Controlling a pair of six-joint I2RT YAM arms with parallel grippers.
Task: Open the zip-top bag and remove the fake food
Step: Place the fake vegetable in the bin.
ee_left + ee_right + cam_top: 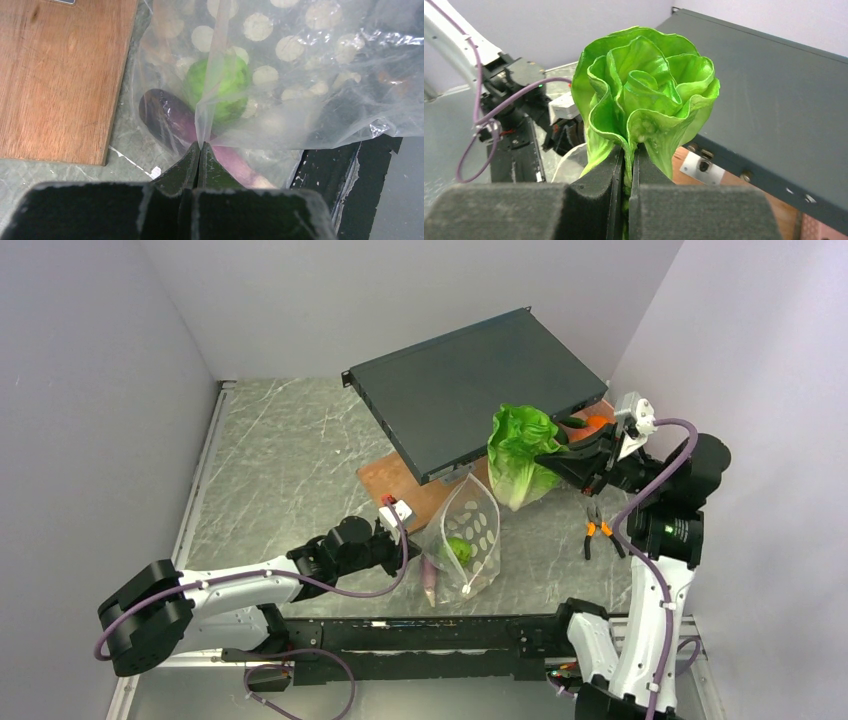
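Plastic bag [470, 525] at 6 o'clock on tabletop [280, 460]; left pincer [200, 147] pinched shut on its thin film. Right pincer [625, 157] clamps lettuce [649, 90] aloft, 1 o'clock of bag. Risks: film slips and bag slumps over green ball [220, 87] and eggplant [165, 117]; lettuce, gripped low, could drop.

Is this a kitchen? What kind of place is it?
Probably not a kitchen. It looks like a robot testing booth: plain walls close in a small table, a left arm and a right arm are bolted at its edge, and the lettuce looks like a shiny toy.
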